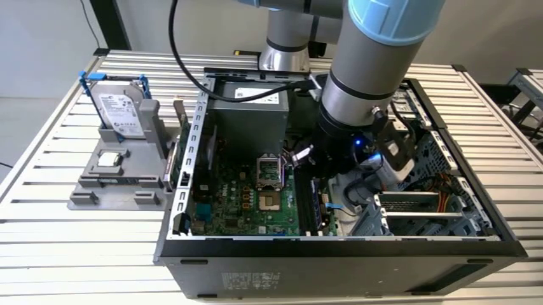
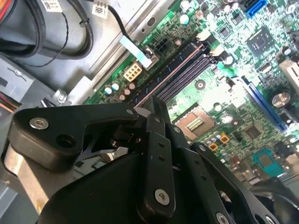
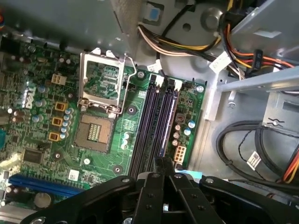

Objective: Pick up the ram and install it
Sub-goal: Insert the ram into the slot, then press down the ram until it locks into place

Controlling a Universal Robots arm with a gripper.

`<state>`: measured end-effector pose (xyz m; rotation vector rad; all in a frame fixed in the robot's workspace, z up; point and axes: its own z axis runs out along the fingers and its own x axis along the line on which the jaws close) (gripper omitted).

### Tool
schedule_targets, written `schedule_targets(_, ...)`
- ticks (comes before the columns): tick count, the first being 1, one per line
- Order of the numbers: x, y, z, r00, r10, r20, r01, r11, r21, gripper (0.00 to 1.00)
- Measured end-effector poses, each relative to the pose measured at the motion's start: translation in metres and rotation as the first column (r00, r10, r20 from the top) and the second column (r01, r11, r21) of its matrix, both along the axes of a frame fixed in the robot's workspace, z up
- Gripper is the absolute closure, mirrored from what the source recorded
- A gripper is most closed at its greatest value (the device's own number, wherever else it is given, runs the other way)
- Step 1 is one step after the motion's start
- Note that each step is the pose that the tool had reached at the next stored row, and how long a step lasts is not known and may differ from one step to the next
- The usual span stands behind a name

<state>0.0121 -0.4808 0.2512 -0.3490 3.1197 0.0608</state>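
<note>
Black gripper [image 3: 163,169] fingers are pressed together, directly over the dark memory slots [image 3: 156,121] of the green motherboard [image 1: 246,203]. In the exterior view the arm [image 1: 365,95] reaches steeply down into the open computer case [image 1: 339,251], its wrist low above the board.

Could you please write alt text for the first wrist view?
The black gripper hangs over the dark memory slots of a green motherboard, fingers close together, beside an open processor socket; bundled cables lie past the board's edge.
</note>
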Motion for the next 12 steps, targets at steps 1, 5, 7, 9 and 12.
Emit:
schedule_targets(1,0.0,0.0,0.0,0.9999,0.011,0.0,-0.011,0.9999,0.0,1.0)
schedule_targets(5,0.0,0.0,0.0,0.9984,0.057,0.0,-0.057,0.9984,0.0001,1.0)
schedule_targets(7,0.0,0.0,0.0,0.9966,0.082,0.0,-0.082,0.9966,0.0,1.0)
schedule_targets(9,0.0,0.0001,0.0,0.9934,0.115,0.0001,-0.115,0.9934,0.0001,1.0)
schedule_targets(12,0.0,0.0003,0.0,0.9874,0.158,0.0,-0.158,0.9874,0.0001,1.0)
